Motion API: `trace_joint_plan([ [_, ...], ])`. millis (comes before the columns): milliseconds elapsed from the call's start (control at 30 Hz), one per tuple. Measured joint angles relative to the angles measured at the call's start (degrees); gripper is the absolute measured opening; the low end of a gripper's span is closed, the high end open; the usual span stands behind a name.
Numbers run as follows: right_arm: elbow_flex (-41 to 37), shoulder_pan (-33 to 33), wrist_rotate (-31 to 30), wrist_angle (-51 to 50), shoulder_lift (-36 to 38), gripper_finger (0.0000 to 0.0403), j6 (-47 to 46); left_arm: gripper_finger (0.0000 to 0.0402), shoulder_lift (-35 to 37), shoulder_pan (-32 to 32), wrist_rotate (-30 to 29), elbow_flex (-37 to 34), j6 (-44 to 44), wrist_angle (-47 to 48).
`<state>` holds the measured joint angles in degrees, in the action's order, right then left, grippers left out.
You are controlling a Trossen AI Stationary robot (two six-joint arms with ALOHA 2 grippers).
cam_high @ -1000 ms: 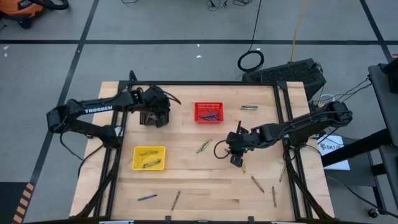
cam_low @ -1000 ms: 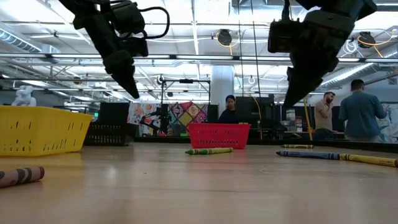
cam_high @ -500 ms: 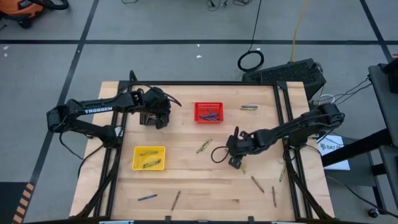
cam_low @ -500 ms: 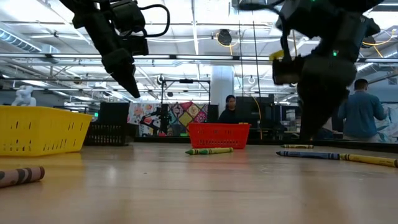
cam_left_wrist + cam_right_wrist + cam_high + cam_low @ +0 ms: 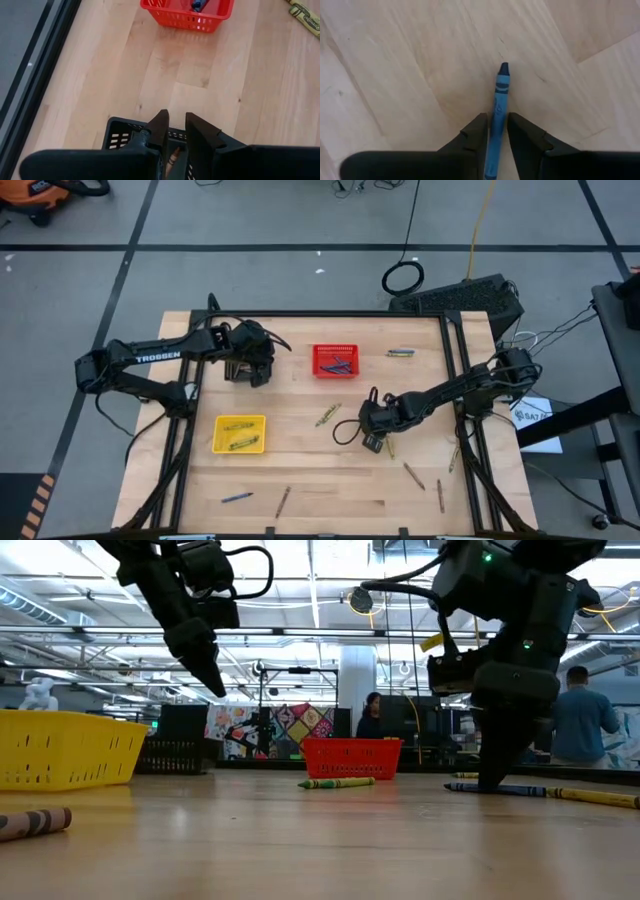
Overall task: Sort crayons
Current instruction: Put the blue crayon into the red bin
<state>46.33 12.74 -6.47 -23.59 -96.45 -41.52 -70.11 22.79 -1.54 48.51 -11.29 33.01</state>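
Observation:
My right gripper (image 5: 496, 125) is down at the tabletop right of centre (image 5: 368, 442), pointing steeply down. Its fingers stand close on either side of a blue crayon (image 5: 499, 95) that lies flat on the wood (image 5: 510, 789). My left gripper (image 5: 177, 127) hangs above the black basket (image 5: 117, 140) at the far left (image 5: 260, 372), open by a narrow gap with nothing between its tips. A brown crayon (image 5: 172, 157) lies in that basket. The red basket (image 5: 318, 360) holds blue crayons and the yellow basket (image 5: 220, 435) holds yellow-green ones. My right gripper comes at the blue crayon from above, pointing down, one finger (image 5: 477, 131) along each long side, the pointed end (image 5: 504, 66) sticking out past the tips. The crayon lies flat on the table. Whether the fingers touch it, I cannot tell.
Loose crayons lie about: a green one (image 5: 327, 416) at centre, one (image 5: 401, 352) far right, a blue (image 5: 237, 497) and a brown (image 5: 283, 500) near the front edge, several (image 5: 413, 474) at the near right. A black frame (image 5: 455, 380) borders the table.
My right gripper has come down from above the table to the tabletop over the blue crayon, shifting a little toward the table's left and near edges and tipping more steeply down. The left arm has kept still.

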Motion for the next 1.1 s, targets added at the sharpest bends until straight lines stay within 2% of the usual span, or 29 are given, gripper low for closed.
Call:
trace_joint_plan([
  [200,-0.1,-1.7,0.9,-0.7,-0.2,0.0010,-1.2,0.0063,0.0,0.0,0.0,0.0,0.0,-1.1],
  [400,-0.1,-2.5,2.5,-0.5,0.4,0.0005,-0.4,0.0063,0.0,0.0,0.0,0.0,0.0,-1.1],
  [567,0.5,-3.7,3.6,0.1,3.9,0.0002,1.5,0.0063,0.0,0.0,0.0,0.0,0.0,-1.1],
  [767,3.3,-7.4,1.2,2.1,7.9,0.0001,8.6,0.0063,0.0,0.0,0.1,0.0,0.4,-1.3],
  [1100,9.6,-16.3,1.7,6.6,7.9,0.0000,23.5,0.0063,0.0,-0.7,3.1,0.0,0.5,-1.3],
])
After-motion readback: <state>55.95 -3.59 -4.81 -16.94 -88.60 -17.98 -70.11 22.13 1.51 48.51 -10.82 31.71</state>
